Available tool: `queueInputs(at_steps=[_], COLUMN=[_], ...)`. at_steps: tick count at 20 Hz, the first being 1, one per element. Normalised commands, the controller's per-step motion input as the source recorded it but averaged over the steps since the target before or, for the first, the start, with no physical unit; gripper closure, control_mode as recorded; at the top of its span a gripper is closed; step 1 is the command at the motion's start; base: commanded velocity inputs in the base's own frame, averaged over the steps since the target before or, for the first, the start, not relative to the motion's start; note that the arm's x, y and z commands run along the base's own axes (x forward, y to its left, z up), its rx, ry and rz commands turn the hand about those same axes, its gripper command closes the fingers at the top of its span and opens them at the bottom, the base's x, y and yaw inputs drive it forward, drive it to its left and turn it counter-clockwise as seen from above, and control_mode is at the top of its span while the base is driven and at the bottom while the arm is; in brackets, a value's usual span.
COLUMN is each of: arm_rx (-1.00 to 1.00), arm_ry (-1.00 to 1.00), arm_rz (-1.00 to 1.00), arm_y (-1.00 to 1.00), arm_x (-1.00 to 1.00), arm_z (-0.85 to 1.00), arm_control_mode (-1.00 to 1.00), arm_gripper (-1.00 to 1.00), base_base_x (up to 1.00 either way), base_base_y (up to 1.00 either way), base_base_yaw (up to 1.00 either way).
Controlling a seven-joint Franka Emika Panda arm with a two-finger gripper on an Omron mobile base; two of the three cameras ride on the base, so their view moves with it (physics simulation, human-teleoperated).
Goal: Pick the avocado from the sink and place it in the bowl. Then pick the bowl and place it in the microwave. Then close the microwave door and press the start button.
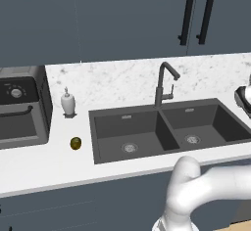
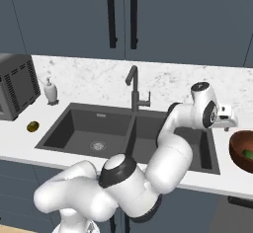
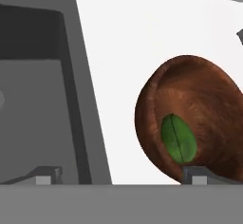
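Gleaming oval avocado (image 3: 178,139) in woody bowl (image 3: 209,99)

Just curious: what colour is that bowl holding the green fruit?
Reddish-brown, wood-looking bowl; clearest in the hand view.

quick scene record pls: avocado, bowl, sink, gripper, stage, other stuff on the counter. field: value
avocado: lying inside the bowl
bowl: on the white counter, right of the sink
sink: both basins bare apart from the drains
gripper: open, holding nothing, fingertips near the bowl's rim
stage: avocado placed; bowl not yet picked up
counter left of the sink: olive-yellow fruit, soap dispenser, countertop oven
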Motion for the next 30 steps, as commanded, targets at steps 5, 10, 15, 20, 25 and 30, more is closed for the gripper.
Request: queueInputs(at_steps=[5,10,15,20,25,30], arm_rx=[0.06,0.08,0.03,0.00,0.00,0.04], arm_ry=[0.13,0.07,0.14,0.10,0.10,0.02], arm_rz=[0.00,0.00,0.00,0.00,0.00,0.00], arm_y=[-0.38,-0.50,-0.21,-0.03,-0.22,-0.41], arm_x=[-0.02,0.10,0.30,0.28,0.07,0.00], arm_z=[0.04,-0.20,-0.24,-0.39,-0.43,-0.35], arm_control_mode=[-1.00,-1.00,-1.00,-1.00,-1.00,-1.00], arm_gripper=[-1.00,-1.00,-1.00,-1.00,-1.00,-1.00], base_base_x=[0.00,0.00,0.00,0.00,0.00,0.00], base_base_y=[0.00,0.00,0.00,0.00,0.00,0.00], base_base_yaw=[0.00,0.00,0.00,0.00,0.00,0.00])
